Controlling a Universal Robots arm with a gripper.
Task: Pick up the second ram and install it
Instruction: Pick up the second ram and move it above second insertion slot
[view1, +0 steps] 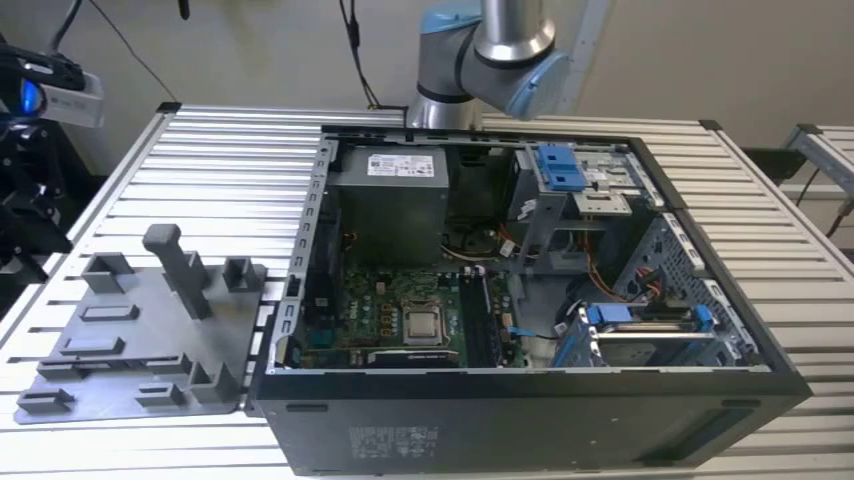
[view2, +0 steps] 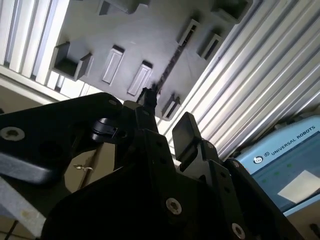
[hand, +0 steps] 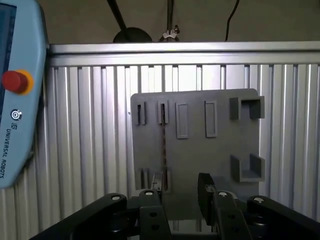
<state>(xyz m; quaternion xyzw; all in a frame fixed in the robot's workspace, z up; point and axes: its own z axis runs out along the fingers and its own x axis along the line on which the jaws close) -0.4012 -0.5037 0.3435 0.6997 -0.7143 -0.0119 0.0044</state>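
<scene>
1. Well below the claw (hand: 177, 192), in line with the gap between its tips: second ram (hand: 162, 145), standing on edge in slots of the grey fixture plate (hand: 220, 150) on the ribbed table (hand: 90, 150).
2. Claw: jaws apart, holding nothing, clear of the ram.
3. Handling, judged: light, stiff, thin; chips and contact edge fragile. Pinch the two flat faces near mid-length and lift straight.
4. Obscured: ram seen edge-on as a dark line; chips, label and notch indistinct; its near end is cut off by the claw body.

Silver arm (view1: 514, 28), blue caps (view1: 542, 84), black pincer (hand: 177, 192)
</scene>
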